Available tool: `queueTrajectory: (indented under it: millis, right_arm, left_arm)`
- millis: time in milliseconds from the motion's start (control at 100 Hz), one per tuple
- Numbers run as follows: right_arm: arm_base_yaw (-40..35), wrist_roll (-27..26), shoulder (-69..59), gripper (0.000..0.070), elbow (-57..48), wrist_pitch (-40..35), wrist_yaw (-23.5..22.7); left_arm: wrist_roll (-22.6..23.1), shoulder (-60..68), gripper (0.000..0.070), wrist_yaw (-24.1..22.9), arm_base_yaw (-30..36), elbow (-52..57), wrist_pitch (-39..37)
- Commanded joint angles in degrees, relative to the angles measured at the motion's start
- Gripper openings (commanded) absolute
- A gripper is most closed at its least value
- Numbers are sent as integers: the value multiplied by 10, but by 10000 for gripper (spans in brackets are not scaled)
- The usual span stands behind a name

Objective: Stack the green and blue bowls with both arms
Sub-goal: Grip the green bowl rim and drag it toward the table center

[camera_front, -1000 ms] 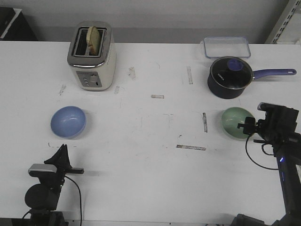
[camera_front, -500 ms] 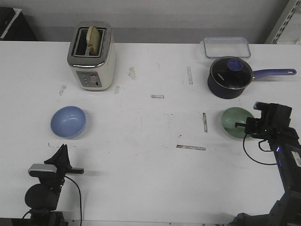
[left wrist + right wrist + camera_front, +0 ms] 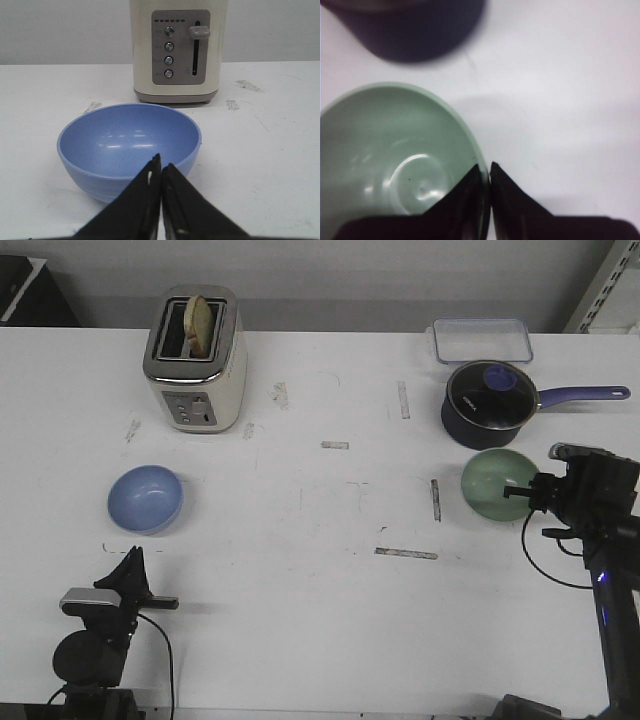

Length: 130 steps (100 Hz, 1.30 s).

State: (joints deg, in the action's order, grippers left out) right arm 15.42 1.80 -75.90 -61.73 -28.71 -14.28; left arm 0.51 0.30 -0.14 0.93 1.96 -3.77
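On the right half of the white table (image 3: pixel 320 600), the green bowl (image 3: pixel 497 483) is held by its right-hand rim — the right gripper (image 3: pixel 518 493) is pinched on that edge. Seen from the right wrist, the two black fingers (image 3: pixel 470 200) are pressed close together with the rim of the green bowl (image 3: pixel 395 165) caught between them, one finger inside the bowl and one outside. Whether the bowl is lifted or resting on the table cannot be told. Just behind it the dark saucepan (image 3: pixel 487 403) is found with its glass lid on and its blue handle pointed to the right, and a clear plastic container (image 3: pixel 482 340) is set behind that.

Well apart, on the left half of the table, the blue bowl (image 3: pixel 146 498) is seen upright and untouched. The left gripper (image 3: pixel 133 570) is kept low near the front edge, just short of this bowl. From the left wrist its fingers (image 3: pixel 145 200) are shown closed tip to tip on nothing, the blue bowl (image 3: pixel 129 147) directly ahead and the cream toaster (image 3: pixel 178 50) behind it — a slice of bread (image 3: pixel 201 324) is held in the toaster's (image 3: pixel 194 360) slot.
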Motion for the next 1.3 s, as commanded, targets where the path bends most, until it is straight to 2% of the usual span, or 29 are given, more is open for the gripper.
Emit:
queueTrajectory:
  millis: [0, 200, 320, 540, 860, 1140, 1200, 1240, 1290]
  right_arm:
    - [-20, -32, 19, 7, -13, 3, -19]
    - [-151, -110, 47, 6, -14, -2, -23]
    - [-248, -122, 30, 6, -14, 0, -19]
    - [-390, -145, -32, 6, -14, 16, 28]
    - [-473, -144, -123, 6, -14, 17, 54]
    - [-485, -140, -144, 10, -13, 23, 58]
    - [-485, -140, -144, 62, -13, 23, 56]
    - [-485, -140, -144, 164, -13, 23, 53]
    - [-485, -140, -144, 326, -14, 23, 51]
  left_arm:
    - [-1, -1, 2, 0, 0, -12, -6]
    - [-1, -1, 2, 0, 0, -12, -6]
    - [-1, -1, 1, 0, 0, -12, -6]
    - [-1, -1, 1, 0, 0, -12, -6]
    - [-1, -1, 1, 0, 0, -12, -6]
    - [-1, -1, 1, 0, 0, -12, -6]
    - [-1, -1, 1, 0, 0, -12, -6]
    - [-1, -1, 2, 0, 0, -12, -6]
    - [-1, -1, 1, 0, 0, -12, -6]
